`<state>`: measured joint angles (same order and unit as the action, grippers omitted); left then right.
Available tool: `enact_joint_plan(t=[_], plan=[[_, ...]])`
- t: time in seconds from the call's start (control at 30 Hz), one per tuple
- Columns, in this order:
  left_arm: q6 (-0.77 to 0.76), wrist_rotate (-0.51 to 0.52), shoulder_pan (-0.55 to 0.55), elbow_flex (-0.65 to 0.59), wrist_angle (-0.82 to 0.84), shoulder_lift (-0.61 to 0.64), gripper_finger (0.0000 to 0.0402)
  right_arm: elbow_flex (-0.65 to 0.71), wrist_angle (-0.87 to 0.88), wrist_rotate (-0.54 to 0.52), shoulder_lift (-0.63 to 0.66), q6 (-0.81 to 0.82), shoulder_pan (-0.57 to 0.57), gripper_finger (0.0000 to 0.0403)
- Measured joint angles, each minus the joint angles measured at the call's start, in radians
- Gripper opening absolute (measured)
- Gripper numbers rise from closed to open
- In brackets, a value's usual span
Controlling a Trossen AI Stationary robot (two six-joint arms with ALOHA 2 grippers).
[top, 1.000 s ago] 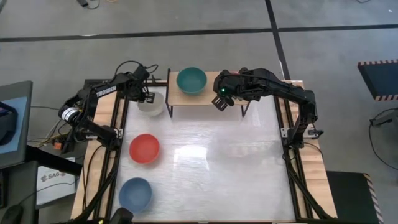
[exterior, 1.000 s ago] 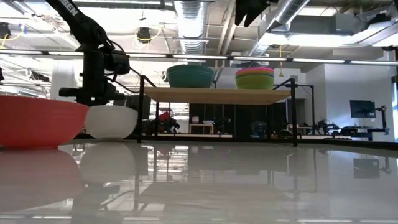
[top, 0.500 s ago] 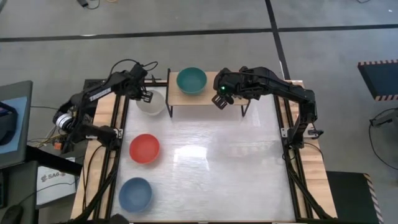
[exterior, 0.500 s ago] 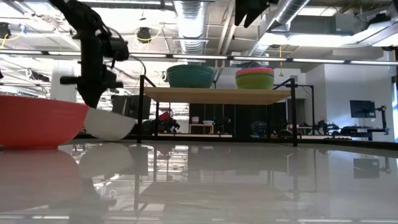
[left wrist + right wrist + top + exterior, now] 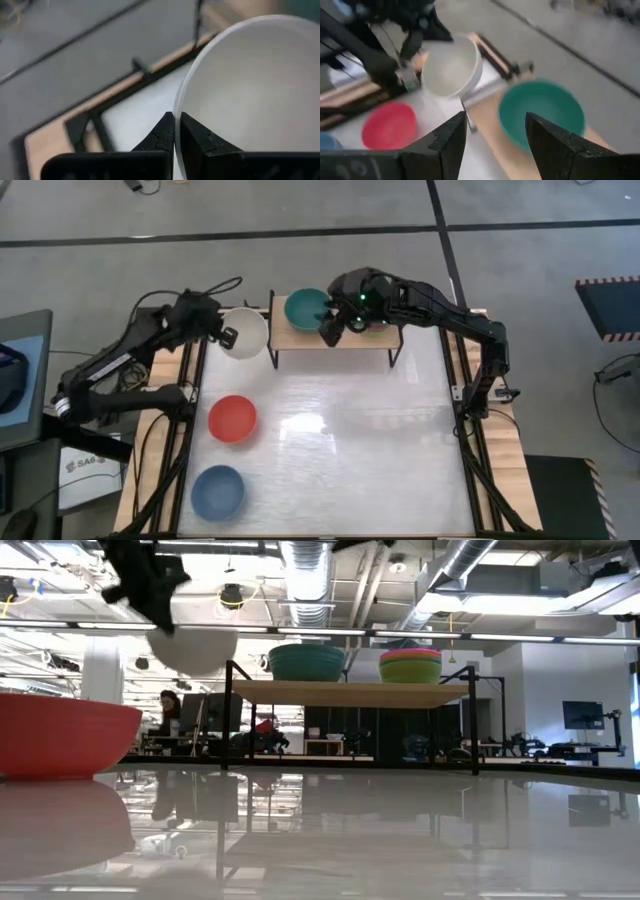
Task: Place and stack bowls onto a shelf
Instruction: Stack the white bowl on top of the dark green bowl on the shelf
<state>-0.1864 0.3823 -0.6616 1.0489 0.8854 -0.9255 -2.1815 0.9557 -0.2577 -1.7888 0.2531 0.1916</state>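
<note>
Beside the shelf's left end, we see the left gripper pinching the white bowl's rim, holding it airborne. The right gripper, fingers spread, hovers by the dark green bowl.

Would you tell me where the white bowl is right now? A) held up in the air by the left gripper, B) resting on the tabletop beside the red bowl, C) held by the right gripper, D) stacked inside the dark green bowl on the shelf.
A: the left gripper pinches the rim of the white bowl, which hangs clear above the tabletop, left of the shelf.
</note>
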Motion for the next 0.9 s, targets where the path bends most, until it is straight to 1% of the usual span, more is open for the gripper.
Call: enact_joint_plan(t=[0.1,0.17,0.23,0.3,0.37,0.43,0.5,0.6,0.73,0.9], plan=[[-0.001,0.065,0.086,0.030,-0.004,0.046,0.0000,-0.004,-0.125,0.054,-0.031,-0.054,0.001,0.0228],[0.002,0.104,0.135,0.054,-0.019,0.057,0.0000,0.000,-0.157,0.098,-0.052,-0.077,0.001,0.0228],[0.004,0.151,0.181,0.081,-0.045,0.059,0.0000,-0.004,-0.257,0.130,-0.088,-0.100,-0.009,0.0228],[0.026,0.181,0.221,0.099,-0.061,0.047,0.0000,0.001,-0.264,0.156,-0.107,-0.115,-0.008,0.0228],[0.046,0.203,0.257,0.112,-0.090,0.025,0.0000,-0.004,-0.361,0.160,-0.144,-0.142,-0.020,0.0228],[0.051,0.229,0.289,0.120,-0.116,-0.009,0.0000,0.001,-0.347,0.160,-0.154,-0.162,-0.019,0.0228],[0.058,0.251,0.320,0.127,-0.141,-0.040,0.0000,-0.003,-0.403,0.146,-0.179,-0.174,-0.026,0.0228],[0.107,0.276,0.369,0.147,-0.184,-0.090,0.0000,0.000,-0.370,0.090,-0.181,-0.179,-0.032,0.0228],[0.207,0.314,0.433,0.169,-0.255,-0.150,0.0000,-0.001,-0.337,-0.022,-0.180,-0.211,-0.033,0.0228],[0.314,0.351,0.485,0.197,-0.349,-0.191,0.0000,-0.001,-0.259,-0.045,-0.181,-0.228,-0.016,0.0226]])
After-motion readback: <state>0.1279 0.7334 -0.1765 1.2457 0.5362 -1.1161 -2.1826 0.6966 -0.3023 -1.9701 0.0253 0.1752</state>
